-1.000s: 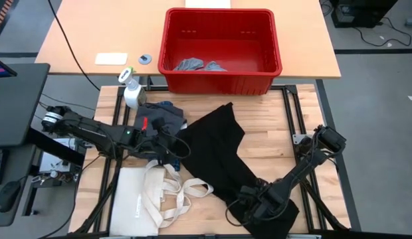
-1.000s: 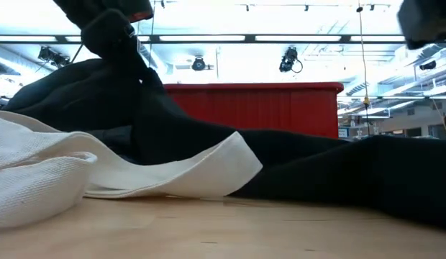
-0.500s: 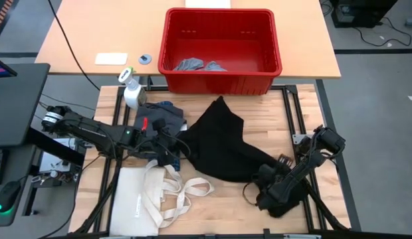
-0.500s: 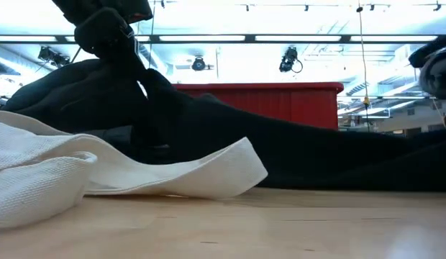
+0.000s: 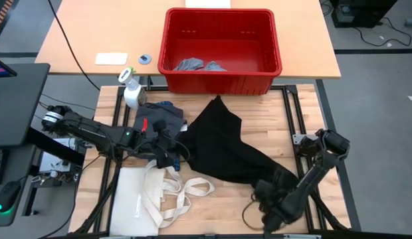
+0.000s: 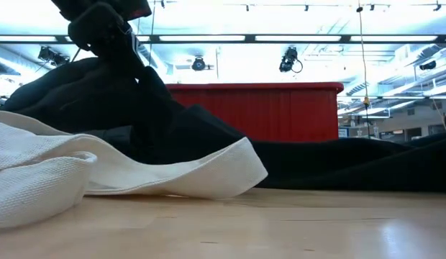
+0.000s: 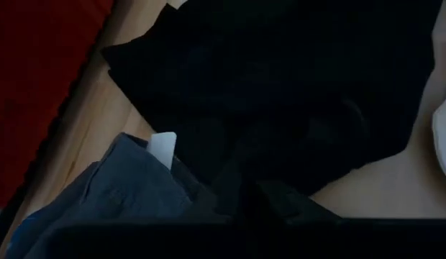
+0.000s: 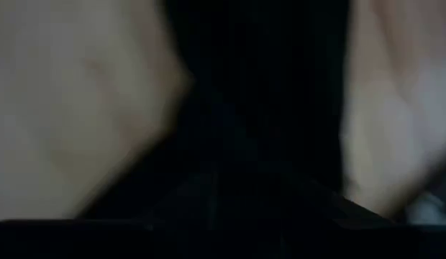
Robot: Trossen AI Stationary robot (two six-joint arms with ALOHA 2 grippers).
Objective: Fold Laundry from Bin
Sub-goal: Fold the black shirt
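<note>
Wooden tabletop [image 5: 272,133] on a black frame, with a second, paler tabletop [image 5: 73,40] behind it that carries the red bin [image 5: 222,41]. From table height you get the room too: long ceiling lights and rigging above the bin's red wall, none of which the overhead shot has.

Going left to right from above: a spray bottle [image 5: 131,89] at the near tabletop's back left corner, then the left end effector [image 5: 171,154] raised at the black piece's left edge, closed on that cloth as far as I can tell. Its wrist camera shows a dark grey piece [image 7: 129,194] bunched just beside the black one, with a small white tag poking up, which the overhead barely hints at. A cream tote [image 5: 149,199] lies in front of it, handles looped loose; in the low view one handle curves across the foreground.

Black piece [image 5: 222,143] is stretched across the middle, peaked toward the bin and trailing off to the front right, rumpled, not flat. Right end effector [image 5: 276,209] is at that trailing end near the front edge, partly open with nothing held in it yet. Two small light grey pieces [image 5: 196,65] lie in the bin.
</note>
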